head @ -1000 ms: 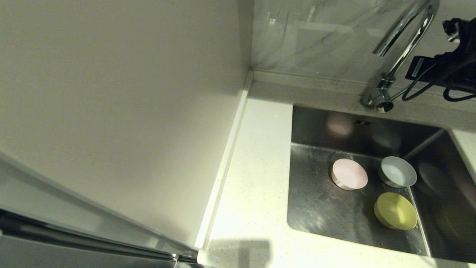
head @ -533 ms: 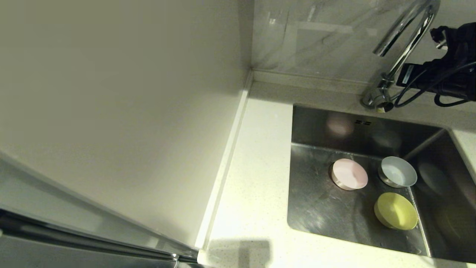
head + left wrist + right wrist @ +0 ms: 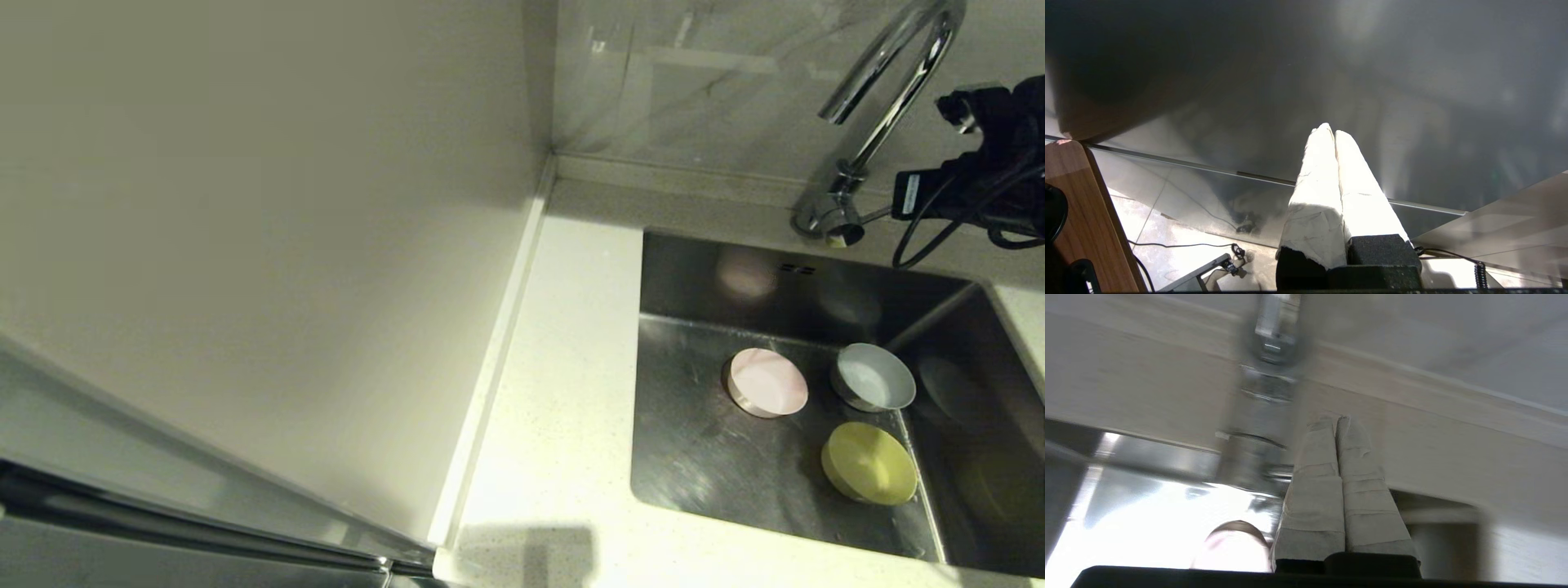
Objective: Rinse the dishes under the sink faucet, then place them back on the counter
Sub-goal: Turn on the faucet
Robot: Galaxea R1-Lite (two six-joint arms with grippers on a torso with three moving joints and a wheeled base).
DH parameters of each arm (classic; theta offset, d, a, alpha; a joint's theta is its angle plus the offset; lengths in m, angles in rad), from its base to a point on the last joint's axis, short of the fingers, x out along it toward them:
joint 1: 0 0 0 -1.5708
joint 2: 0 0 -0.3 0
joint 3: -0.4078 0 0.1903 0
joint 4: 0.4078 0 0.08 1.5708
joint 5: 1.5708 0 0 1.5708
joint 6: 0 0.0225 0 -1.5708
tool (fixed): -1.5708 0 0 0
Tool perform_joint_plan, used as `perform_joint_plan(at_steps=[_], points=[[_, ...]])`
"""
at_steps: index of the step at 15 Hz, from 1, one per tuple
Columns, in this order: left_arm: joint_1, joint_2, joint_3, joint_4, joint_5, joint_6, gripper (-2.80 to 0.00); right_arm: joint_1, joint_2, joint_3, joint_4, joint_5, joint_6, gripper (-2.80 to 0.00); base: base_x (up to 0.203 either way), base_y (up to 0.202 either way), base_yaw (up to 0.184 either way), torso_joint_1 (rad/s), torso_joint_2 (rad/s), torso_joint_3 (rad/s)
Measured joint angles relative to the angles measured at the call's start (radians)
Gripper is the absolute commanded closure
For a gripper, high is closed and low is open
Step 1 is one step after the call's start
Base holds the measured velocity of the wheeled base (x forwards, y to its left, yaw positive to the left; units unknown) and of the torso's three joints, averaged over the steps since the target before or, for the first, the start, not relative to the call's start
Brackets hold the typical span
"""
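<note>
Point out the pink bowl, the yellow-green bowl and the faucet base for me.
pink bowl (image 3: 767,382), head view, middle of its inside.
yellow-green bowl (image 3: 869,462), head view, middle of its inside.
faucet base (image 3: 826,219), head view, chrome foot by the sink's back edge.

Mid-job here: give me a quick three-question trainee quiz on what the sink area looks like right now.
1. True or false: the pink bowl, yellow bowl and grey bowl all sit in the sink.
2. Which bowl lies nearest the robot? A pink, B yellow, C grey.
3. Fill in: the right gripper, fingers pressed together and holding nothing, is beside the base of the ____.

Key: 1 true; 2 B; 3 faucet.
</note>
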Motion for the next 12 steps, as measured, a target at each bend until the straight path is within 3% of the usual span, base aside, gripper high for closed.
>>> perform_joint_plan(at_steps=[12], points=[[0.0, 0.0, 0.0, 0.0, 0.0, 0.0, 0.0, -0.037, -0.058, 0.16, 0.0, 0.035, -0.074, 0.0, 0.0, 0.0, 0.0, 0.0, 0.0, 0.0]])
